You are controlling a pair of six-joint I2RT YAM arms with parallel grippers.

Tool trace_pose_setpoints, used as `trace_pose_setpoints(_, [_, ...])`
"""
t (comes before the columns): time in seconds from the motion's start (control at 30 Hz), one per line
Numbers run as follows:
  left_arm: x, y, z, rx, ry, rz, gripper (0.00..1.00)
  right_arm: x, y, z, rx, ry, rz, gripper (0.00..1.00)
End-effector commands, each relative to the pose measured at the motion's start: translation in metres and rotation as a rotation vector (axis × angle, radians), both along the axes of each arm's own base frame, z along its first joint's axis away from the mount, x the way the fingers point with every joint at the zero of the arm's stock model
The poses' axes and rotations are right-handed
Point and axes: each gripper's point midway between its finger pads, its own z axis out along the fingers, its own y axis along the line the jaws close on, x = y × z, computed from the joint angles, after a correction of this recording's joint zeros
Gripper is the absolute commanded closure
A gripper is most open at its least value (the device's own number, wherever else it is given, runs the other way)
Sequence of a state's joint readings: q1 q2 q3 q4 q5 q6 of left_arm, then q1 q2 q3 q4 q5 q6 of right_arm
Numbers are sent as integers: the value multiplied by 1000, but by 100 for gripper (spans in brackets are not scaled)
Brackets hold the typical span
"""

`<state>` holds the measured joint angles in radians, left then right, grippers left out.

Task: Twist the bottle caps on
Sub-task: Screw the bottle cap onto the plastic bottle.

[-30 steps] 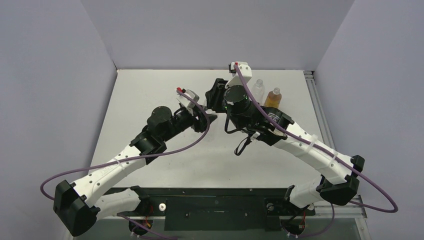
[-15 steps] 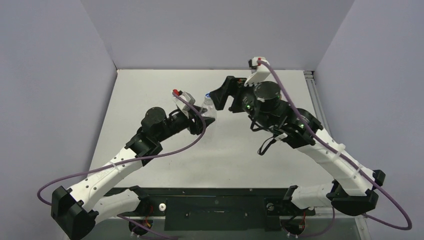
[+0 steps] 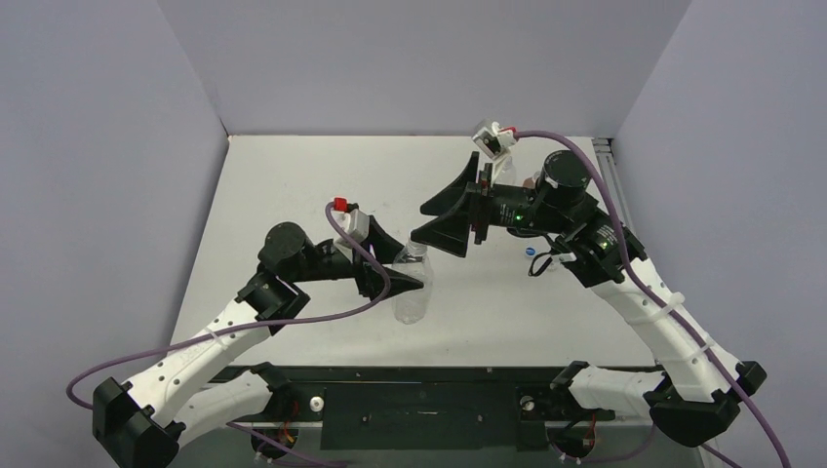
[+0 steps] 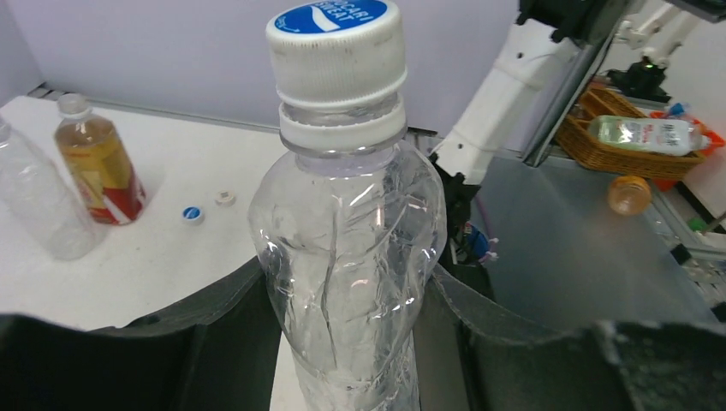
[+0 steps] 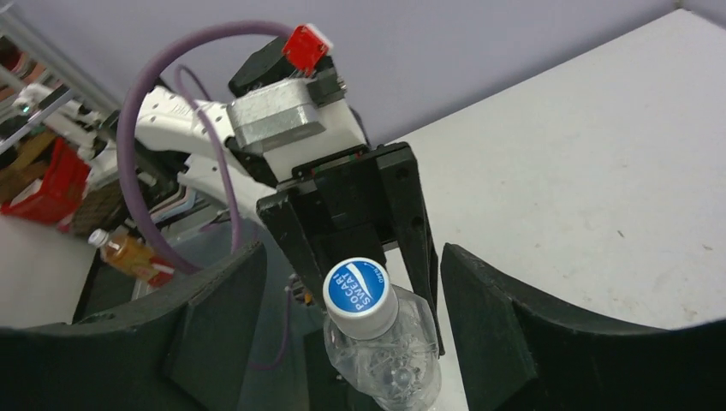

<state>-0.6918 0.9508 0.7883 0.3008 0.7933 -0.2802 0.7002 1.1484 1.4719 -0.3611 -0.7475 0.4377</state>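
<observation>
Top external view, centre frame: the left gripper (image 3: 405,281) pinches the clear, colourless plastic bottle (image 3: 413,297) upright by its body, apparently bracing it against twisting. The right gripper (image 5: 351,248), jaws spread, is near but not yet around the blue-and-white round plastic screw cap (image 5: 358,289) seated on the neck, seemingly poised to grip and turn it.

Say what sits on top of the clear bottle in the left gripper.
A blue-and-white cap sits on the clear bottle's neck, hiding its mouth; its tightness cannot be seen.
</observation>
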Motion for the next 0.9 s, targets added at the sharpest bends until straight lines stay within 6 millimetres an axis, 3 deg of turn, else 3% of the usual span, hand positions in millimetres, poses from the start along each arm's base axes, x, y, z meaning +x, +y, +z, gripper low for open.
trace_pose_setpoints(0.0, [-31,6,32,-95,-58,-146,92,-36,5,20,97,-96,240,31])
trace_pose_setpoints(0.53, [-39,5,40,-124,-37,-206,92,-49,5,23,150,-96,297,48])
trace_pose_setpoints(0.87, [-39,5,39,-128,-24,-204,92,-49,8,22,148,-100,297,53])
